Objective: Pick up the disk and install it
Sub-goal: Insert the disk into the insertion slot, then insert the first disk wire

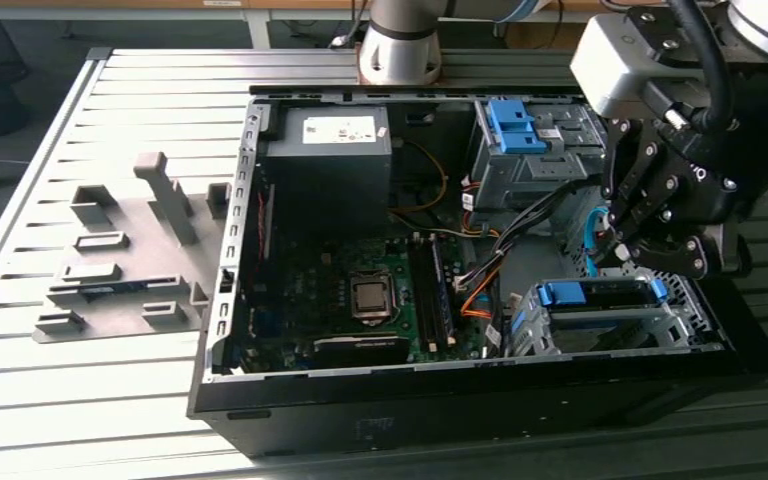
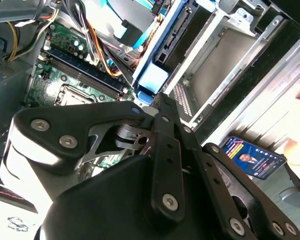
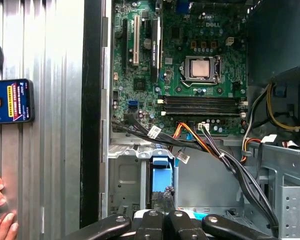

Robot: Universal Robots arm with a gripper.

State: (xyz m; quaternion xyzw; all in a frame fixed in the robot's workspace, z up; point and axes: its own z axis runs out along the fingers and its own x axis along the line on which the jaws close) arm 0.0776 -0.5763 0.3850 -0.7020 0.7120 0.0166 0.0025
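Exterior view: an open computer case (image 1: 244, 300) lies on a slatted metal table (image 1: 77, 400). The gripper (image 1: 631, 250) hangs over the case's right side, just above a metal drive cage (image 1: 624, 320) at the near right corner. The disk (image 1: 602, 293) sits in that cage, its blue frame facing up; a second blue-fronted bay (image 1: 518, 125) stands farther back. The motherboard (image 1: 357, 290) fills the case's middle, and a grey fixture (image 1: 124, 250) rests on the table at the left.

Second wrist view: the black gripper linkages (image 2: 165, 165) point down at the blue frame of the disk (image 2: 152, 80) — the fingers are closed, on nothing or at most something thin. A phone (image 2: 253, 157) lies on the table outside the case.

First wrist view: the disk (image 3: 161, 177) shows blue inside the cage (image 3: 125, 180), just beyond the linkages (image 3: 162, 225). Bundled cables (image 3: 215, 150) cross above it. The phone (image 3: 10, 100) lies outside the case wall — a person's hand (image 3: 0, 210) rests near it.
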